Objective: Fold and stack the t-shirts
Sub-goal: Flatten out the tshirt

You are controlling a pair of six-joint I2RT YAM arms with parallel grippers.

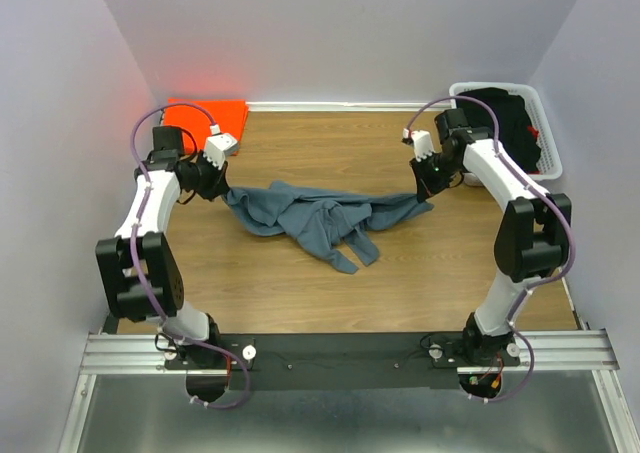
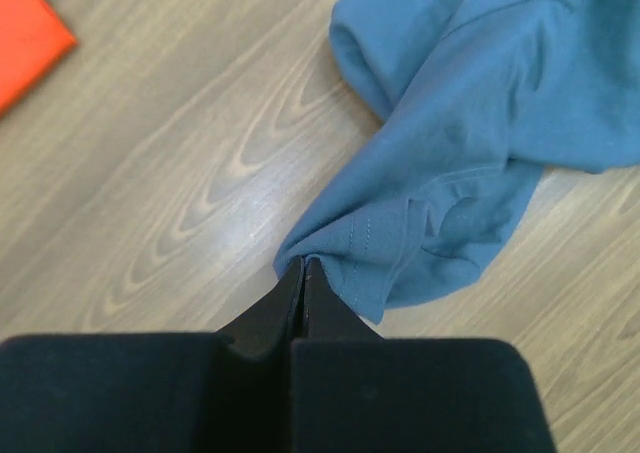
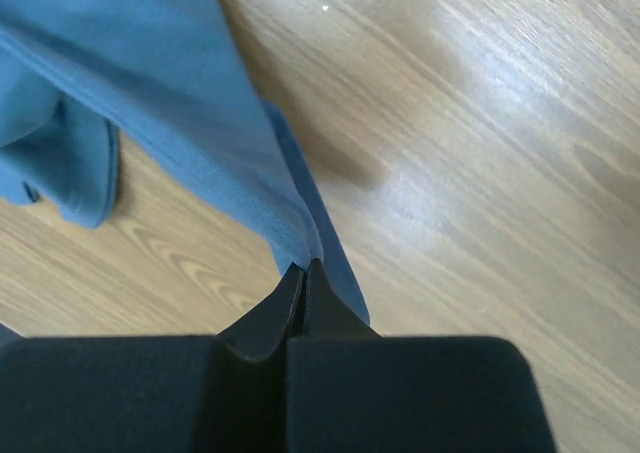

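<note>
The slate blue-grey t-shirt [image 1: 310, 218] lies crumpled across the middle of the wooden table, stretched between my two grippers. My left gripper [image 1: 222, 191] is shut on its left edge; in the left wrist view the hem [image 2: 360, 253] is pinched at the fingertips [image 2: 303, 265]. My right gripper [image 1: 430, 195] is shut on its right end; in the right wrist view the cloth [image 3: 200, 123] runs up from the fingertips [image 3: 303, 269]. The bright orange t-shirt [image 1: 205, 118] lies folded flat at the far left corner, and shows in the left wrist view [image 2: 25, 38].
A white basket [image 1: 545, 133] holding dark cloth stands at the far right corner, close behind the right arm. Grey walls enclose the table on three sides. A metal rail [image 1: 340, 351] carries both arm bases at the near edge.
</note>
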